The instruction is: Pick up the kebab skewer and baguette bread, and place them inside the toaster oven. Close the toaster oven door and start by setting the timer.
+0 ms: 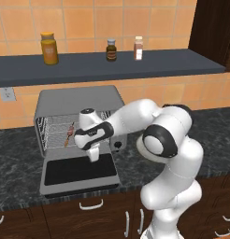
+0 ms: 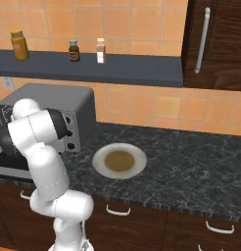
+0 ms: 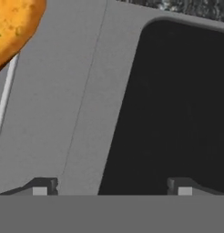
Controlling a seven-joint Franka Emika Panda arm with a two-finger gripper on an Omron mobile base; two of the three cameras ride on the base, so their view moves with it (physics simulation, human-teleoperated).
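Left base view: the toaster oven (image 1: 79, 100) stands on the dark marbled surface (image 1: 16, 161) below a shelf (image 1: 135, 65). The toaster oven door (image 1: 78, 172) is lowered flat toward the camera, dark glass facing up. The kebab skewer (image 1: 69, 134) lies on the wire rack inside the cavity, at the left. The arm's wrist and hand cover the right half of the cavity. The gripper (image 1: 93, 158) points down just above the door; its tips are too small here to judge their spacing. The shelf carries an orange jar (image 1: 49, 48), a dark bottle (image 1: 111, 50) and a pale shaker (image 1: 138, 48). A wall outlet (image 1: 8, 94) sits at the left.

Right base view: a white plate (image 2: 105, 154) with a brown centre rests on the surface, right of the oven and apart from it. The black knobs (image 2: 69, 133) show on the oven's right face. The arm blocks the oven front, so cavity and door interior cannot be made out. A dark cabinet with a bar handle (image 2: 203, 39) hangs at upper right.

Hand view: the jaws stand wide apart with nothing between them. One fingertip (image 3: 41, 186) lies over the door's grey frame, the other over the dark glass. The baguette bread (image 3: 13, 25) shows as a golden-orange piece cut off at the top left corner, so its full position cannot be determined.
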